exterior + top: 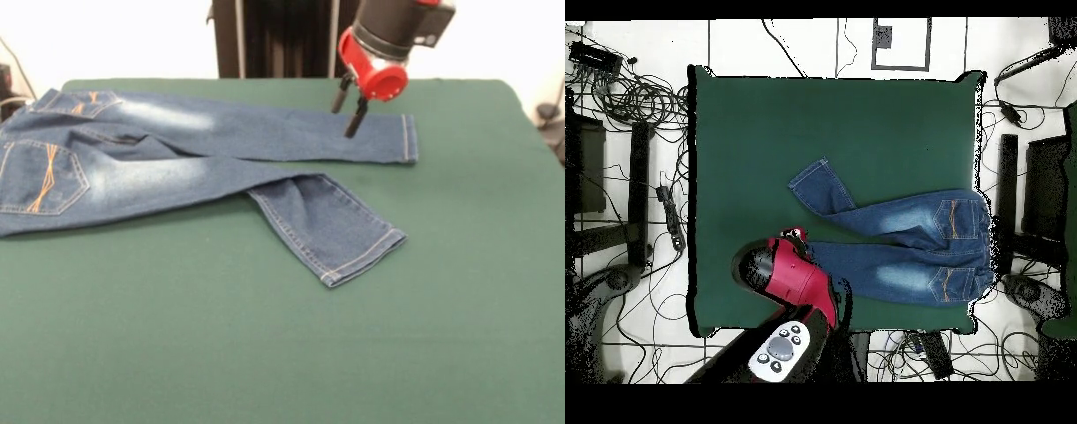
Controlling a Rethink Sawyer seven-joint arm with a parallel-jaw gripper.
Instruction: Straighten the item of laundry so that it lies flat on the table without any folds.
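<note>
The item of laundry (177,150), a pair of blue jeans, lies on the green table (265,353) with its waistband at the left edge in the front view. The far leg runs straight to the right. The near leg is bent at the knee, and its lower part (331,225) angles toward the front. My gripper (342,123) hangs just above the far leg near its hem, open, with nothing between its fingers. From overhead, the jeans (905,235) sit at the right of the table (765,130), and the gripper (797,236) is at the end of the straight leg.
The waistband and back pockets (40,177) reach the table's left edge in the front view. Cables and equipment (635,120) lie on the floor around the table.
</note>
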